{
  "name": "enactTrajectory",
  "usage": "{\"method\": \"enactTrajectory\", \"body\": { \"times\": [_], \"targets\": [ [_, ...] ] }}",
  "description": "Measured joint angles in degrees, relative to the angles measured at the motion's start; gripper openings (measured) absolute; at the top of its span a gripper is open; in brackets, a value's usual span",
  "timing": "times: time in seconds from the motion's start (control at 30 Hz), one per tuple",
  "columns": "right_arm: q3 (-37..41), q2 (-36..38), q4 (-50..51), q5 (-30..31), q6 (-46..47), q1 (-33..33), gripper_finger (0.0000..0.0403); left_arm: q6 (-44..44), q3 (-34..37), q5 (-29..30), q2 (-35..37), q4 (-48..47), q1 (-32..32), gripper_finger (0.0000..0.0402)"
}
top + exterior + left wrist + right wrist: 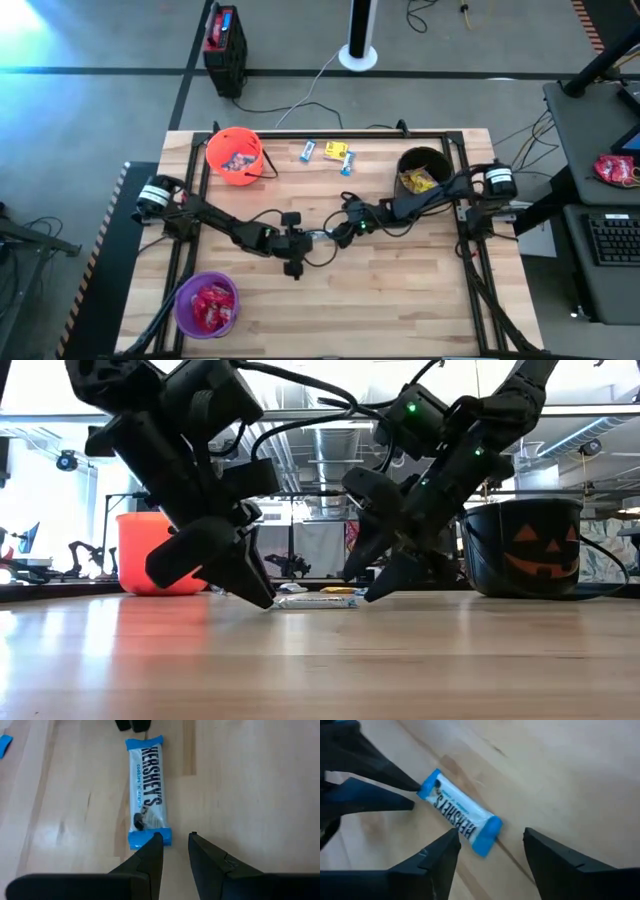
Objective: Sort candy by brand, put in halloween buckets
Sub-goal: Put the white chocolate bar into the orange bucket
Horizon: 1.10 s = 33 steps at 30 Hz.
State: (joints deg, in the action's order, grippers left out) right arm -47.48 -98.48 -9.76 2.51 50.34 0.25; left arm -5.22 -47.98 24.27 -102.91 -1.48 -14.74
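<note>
1. I see one blue-and-white Hershey's bar (pixel 147 790) lying flat on the wooden table (pixel 420 300), near the middle, between my two arms.

2. My left gripper (pixel 174 851) is right at one blue end of the bar. One finger tip (pixel 154 845) looks like it touches that end. The fingers are only a little apart, with a thin gap, and nothing is held between them.

3. My right gripper (pixel 490 852) is at the other end of the bar. Its fingers are wide apart. The bar lies loose on the wood, in front of the gap, not inside it.

4. The bar's long side runs from one gripper to the other. So each gripper looks at a short end, not at the long flat side.

5. Both arms are about as near to it. The left tip is closest of all, because it sits on the wrapper's edge.

6. I think the left gripper should take it. Its narrow gap lies a bit to one side of the bar's end, so I would slide it over first, then open a little more.

7. The orange bucket (pixel 234 155) already has blue-and-white candy in it, so I guess this bar goes there. It stands at the back of the table on my left arm's side, well apart from the bar.

8. The black bucket (pixel 421 171) holds yellow candy and the purple bucket (pixel 206 303) holds red candy.
</note>
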Motion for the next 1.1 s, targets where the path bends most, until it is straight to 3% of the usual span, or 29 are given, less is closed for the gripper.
{"method": "enactTrajectory", "body": {
  "times": [0.33,0.57,0.73,1.0,1.1],
  "targets": [
    [-0.04,-6.45,-13.54,-5.54,1.39,-0.02,0.0230,-1.04,4.43,-1.99,0.04,8.59,0.27,0.0076],
    [-0.04,-7.37,-15.54,-6.65,-1.68,0.00,0.0214,-2.46,4.98,-2.30,0.07,9.52,0.49,0.0076],
    [-0.04,-7.28,-15.77,-6.84,-2.41,0.00,0.0164,-2.85,5.51,-2.32,0.09,10.70,0.55,0.0076],
    [-0.02,-7.38,-15.83,-6.05,-4.31,0.02,0.0033,-2.93,6.05,-2.36,0.07,12.66,0.55,0.0076],
    [-0.02,-7.37,-15.95,-6.15,-6.01,0.04,0.0023,-3.72,5.56,-2.62,1.25,10.52,0.47,0.0076]
  ]
}}
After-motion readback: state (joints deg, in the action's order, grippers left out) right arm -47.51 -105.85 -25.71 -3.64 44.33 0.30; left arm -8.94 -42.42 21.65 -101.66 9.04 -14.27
